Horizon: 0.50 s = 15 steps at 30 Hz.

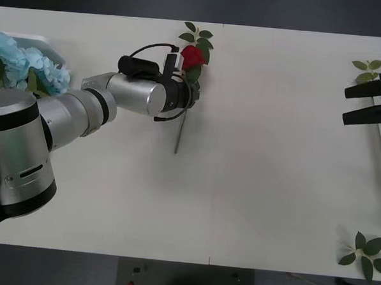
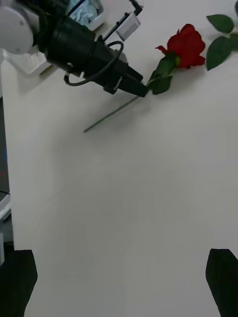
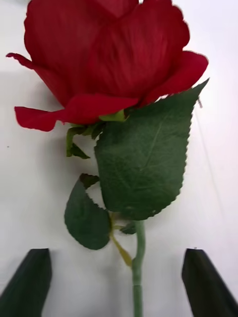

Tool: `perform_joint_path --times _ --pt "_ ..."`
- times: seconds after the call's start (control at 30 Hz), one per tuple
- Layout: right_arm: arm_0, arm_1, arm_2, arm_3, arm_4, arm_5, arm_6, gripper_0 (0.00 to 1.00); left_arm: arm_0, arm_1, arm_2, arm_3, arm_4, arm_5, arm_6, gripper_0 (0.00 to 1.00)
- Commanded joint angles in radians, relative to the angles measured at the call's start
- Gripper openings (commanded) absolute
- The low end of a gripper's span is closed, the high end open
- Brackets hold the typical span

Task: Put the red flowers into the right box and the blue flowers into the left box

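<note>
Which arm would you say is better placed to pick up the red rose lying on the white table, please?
Left. The left gripper sits open astride the red rose's stem, just below the bloom. The right gripper is moving at the table's far right edge.

The left arm [image 1: 64, 113] is built of brushed silver cylinders joined by narrow black rings, thickest at the big rounded joint nearest the blue flowers [image 1: 28, 67], which carries a wide black band and a small dark slot. Its last silver drum ends in a black wrist collar beside the red rose [image 1: 194, 56]. A black cable loops over that collar and a thinner one curls beneath it. A small white block sits on the wrist just beside the rose's bloom. The left gripper [image 3: 119, 282] has two dark, tapering fingers. The right gripper [image 1: 365, 104] shows two black, wedge-shaped fingers, well apart from the rose.
</note>
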Motion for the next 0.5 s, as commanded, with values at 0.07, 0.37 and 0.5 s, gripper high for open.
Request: perform_joint_path --times 0.07,0.37,0.5 --pt "-0.018 -0.034 0.029 -0.079 -0.016 -0.125 -0.014 1.0 0.031 -0.007 0.0 -0.011 -0.012 0.003 0.032 0.0" --pt "-0.018 -0.041 0.209 -0.262 -0.045 -0.452 -0.014 1.0 0.031 -0.007 0.0 -0.011 -0.026 0.003 0.03 0.0" --pt "-0.016 -0.061 0.249 -0.345 0.022 -0.544 -0.014 1.0 0.031 -0.007 0.0 -0.011 -0.034 0.003 0.029 0.0"
